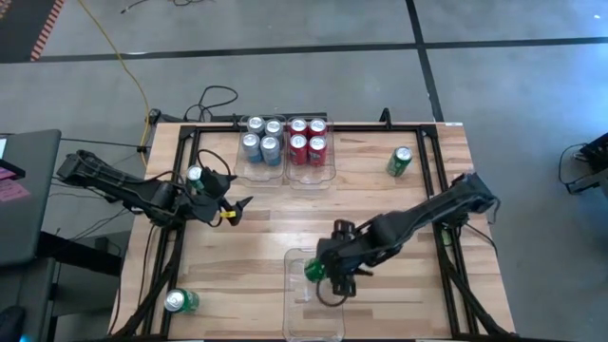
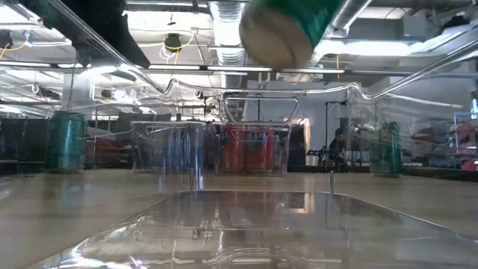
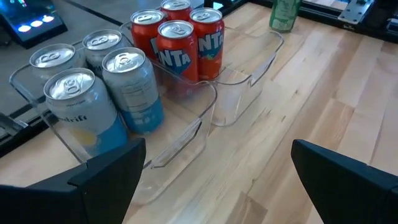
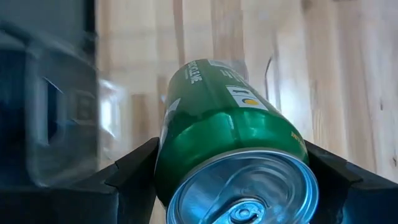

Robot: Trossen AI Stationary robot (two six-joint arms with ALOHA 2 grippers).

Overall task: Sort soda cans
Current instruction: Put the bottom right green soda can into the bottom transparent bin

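Green and glossy, a soda can (image 4: pixel 233 134) sits clamped between the right gripper's (image 1: pixel 328 271) dark fingers, held tilted above the empty clear plastic bin (image 1: pixel 313 313) at the table's near edge. Bare butcher-block wood (image 1: pixel 266 218) lies open between that bin and the two filled bins: four silver-blue cans (image 3: pixel 93 81) in one, four red cans (image 3: pixel 180 37) beside them, lettered "NTA". The left gripper (image 1: pixel 228 209) hangs wide apart near the blue cans, holding nothing. More green cans stand loose: one (image 1: pixel 400 161) toward the far right side, one (image 1: pixel 179 302) at the near left corner.
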